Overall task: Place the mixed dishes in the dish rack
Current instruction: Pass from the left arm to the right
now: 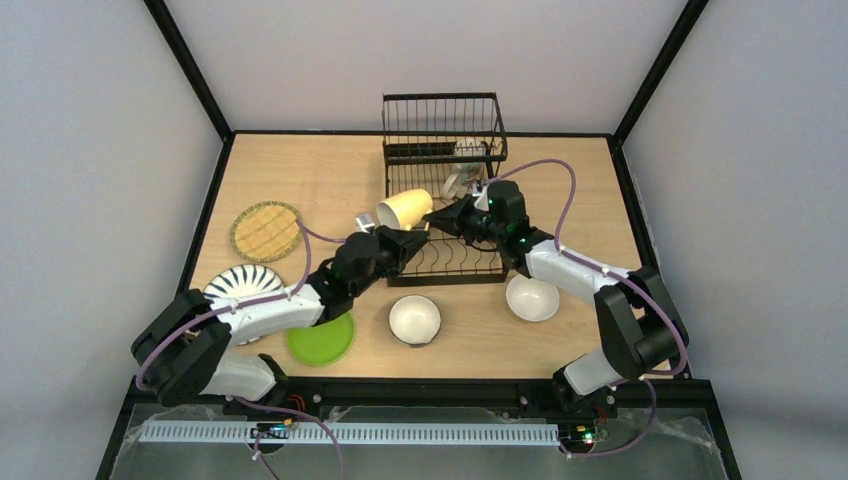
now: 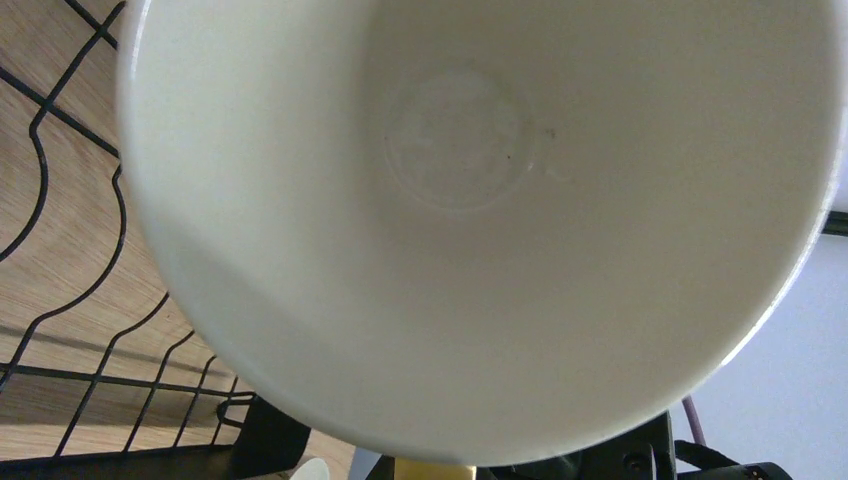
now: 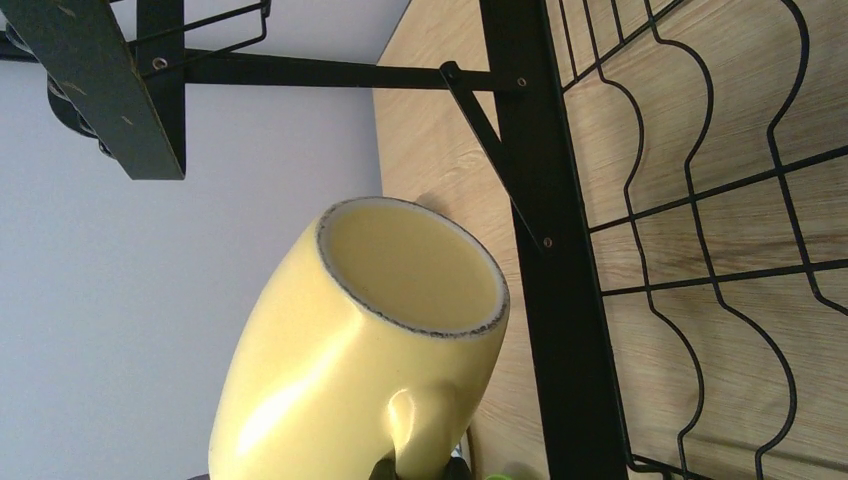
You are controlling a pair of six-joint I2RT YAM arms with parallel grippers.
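The pale yellow mug (image 1: 405, 210) hangs tilted over the middle of the left edge of the black wire dish rack (image 1: 442, 190). My right gripper (image 1: 442, 216) is shut on the mug's handle, and in the right wrist view its fingertips (image 3: 420, 468) pinch the handle below the mug (image 3: 360, 350). My left gripper's fingertips sit just under the mug's right end. The mug's pale round end (image 2: 470, 200) fills the left wrist view and hides the left fingers. Rack wires show in the left wrist view (image 2: 100, 370) and the right wrist view (image 3: 700, 250).
On the table lie a tan woven-look plate (image 1: 266, 230), a black-striped white plate (image 1: 243, 283) and a lime green plate (image 1: 322, 340) partly under my left arm. Two white-inside bowls (image 1: 414, 320) (image 1: 531, 298) stand in front of the rack. A pale object (image 1: 462, 182) sits by the rack's upright basket.
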